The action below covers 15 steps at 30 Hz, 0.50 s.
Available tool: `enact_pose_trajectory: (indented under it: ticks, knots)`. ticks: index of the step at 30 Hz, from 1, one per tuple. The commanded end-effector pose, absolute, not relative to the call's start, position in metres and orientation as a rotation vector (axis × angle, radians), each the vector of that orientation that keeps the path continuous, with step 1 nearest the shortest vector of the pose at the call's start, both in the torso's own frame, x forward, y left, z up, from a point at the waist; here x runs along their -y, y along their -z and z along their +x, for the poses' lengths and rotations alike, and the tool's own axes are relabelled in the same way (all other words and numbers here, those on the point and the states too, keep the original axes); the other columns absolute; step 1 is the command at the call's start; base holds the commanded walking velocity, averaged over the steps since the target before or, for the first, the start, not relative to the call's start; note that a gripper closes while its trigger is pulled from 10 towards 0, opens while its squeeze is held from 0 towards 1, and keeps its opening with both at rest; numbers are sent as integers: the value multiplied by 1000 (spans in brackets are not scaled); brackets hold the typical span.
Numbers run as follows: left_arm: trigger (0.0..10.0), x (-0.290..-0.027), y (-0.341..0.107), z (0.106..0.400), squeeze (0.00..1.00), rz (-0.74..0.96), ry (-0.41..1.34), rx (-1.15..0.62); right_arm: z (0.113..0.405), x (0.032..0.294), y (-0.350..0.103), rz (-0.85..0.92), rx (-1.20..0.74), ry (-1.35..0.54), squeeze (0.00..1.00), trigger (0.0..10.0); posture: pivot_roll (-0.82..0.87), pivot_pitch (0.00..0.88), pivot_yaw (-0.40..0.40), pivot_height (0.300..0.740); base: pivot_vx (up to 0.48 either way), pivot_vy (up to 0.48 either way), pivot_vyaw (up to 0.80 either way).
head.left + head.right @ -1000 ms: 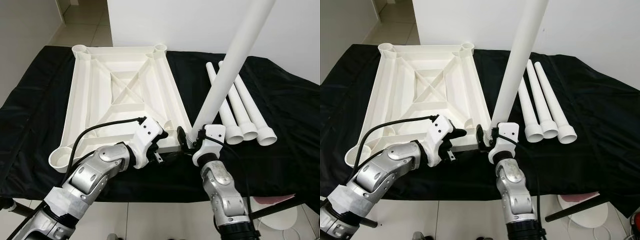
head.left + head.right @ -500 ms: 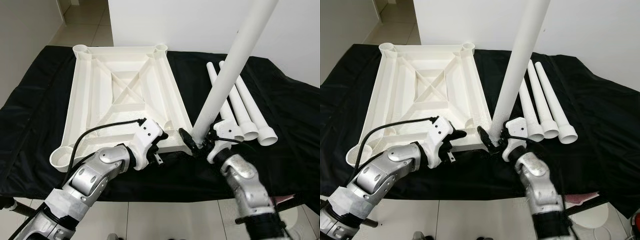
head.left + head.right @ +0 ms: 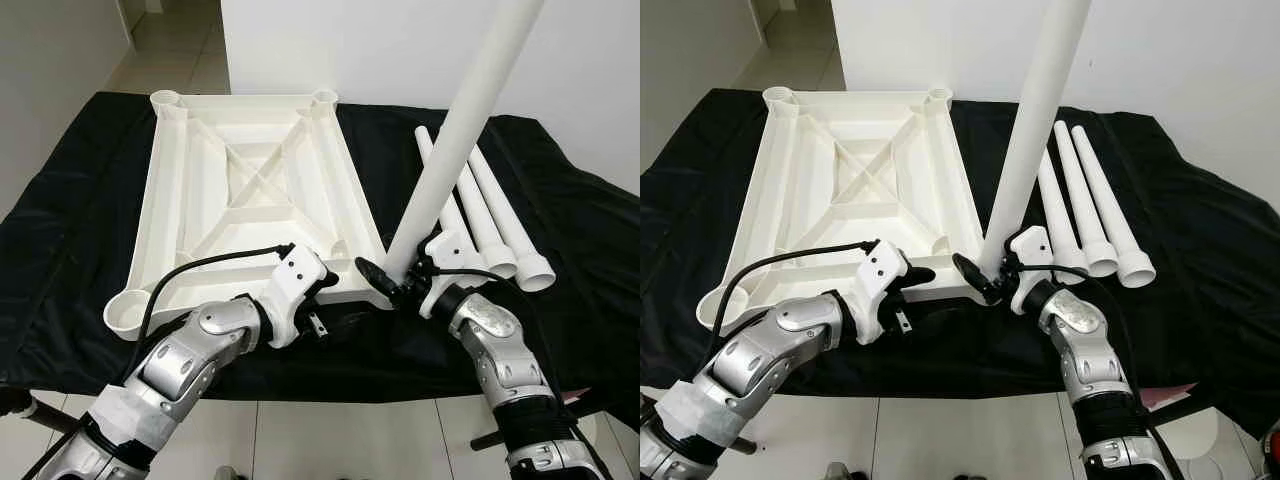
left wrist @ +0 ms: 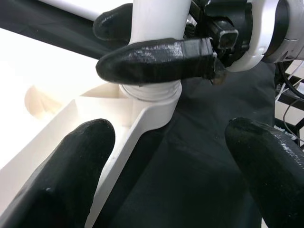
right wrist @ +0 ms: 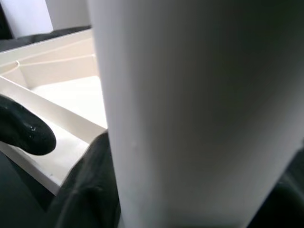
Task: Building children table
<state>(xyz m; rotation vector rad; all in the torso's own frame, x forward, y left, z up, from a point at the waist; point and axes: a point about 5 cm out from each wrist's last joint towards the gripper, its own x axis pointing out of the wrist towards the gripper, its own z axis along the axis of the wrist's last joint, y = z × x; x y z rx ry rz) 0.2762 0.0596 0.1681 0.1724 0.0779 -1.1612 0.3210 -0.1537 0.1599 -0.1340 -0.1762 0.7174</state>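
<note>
The white tabletop (image 3: 172, 200) lies upside down on the black cloth. One white leg (image 3: 462, 125) stands tilted in the near right corner socket (image 4: 151, 96). My right gripper (image 3: 396, 281) is shut on the base of this leg, one black finger (image 4: 156, 61) on each side, just above the socket. The leg (image 5: 190, 104) is seen up close in the right wrist view. My left gripper (image 3: 326, 293) is open at the tabletop's near edge, left of the socket. One of its fingers (image 4: 71, 166) is over the rim, the other over the cloth. Three more legs (image 3: 482, 222) lie side by side to the right.
The black cloth (image 3: 80, 230) covers the whole work surface and hangs over its near edge. A white wall stands behind, with tiled floor at the far left. A white round object (image 3: 1185, 432) sits on the floor at lower right.
My right forearm has swung out to the right while its gripper stayed on the leg's base. The leg stays in the socket. The left gripper has hardly moved.
</note>
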Motion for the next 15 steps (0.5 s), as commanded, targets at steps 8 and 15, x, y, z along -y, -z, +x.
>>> enact_pose_trajectory:
  ticks: [8,15]
  knots:
    - [10000,-57,-165,267,0,184,1287,-92,316,158,-138,-84,98,-738,0,0,80,97,-38,740,0,0,0]
    - [10000,-58,-166,269,0,185,1282,-90,315,159,-137,-53,101,-684,0,10000,74,97,-42,740,0,0,0]
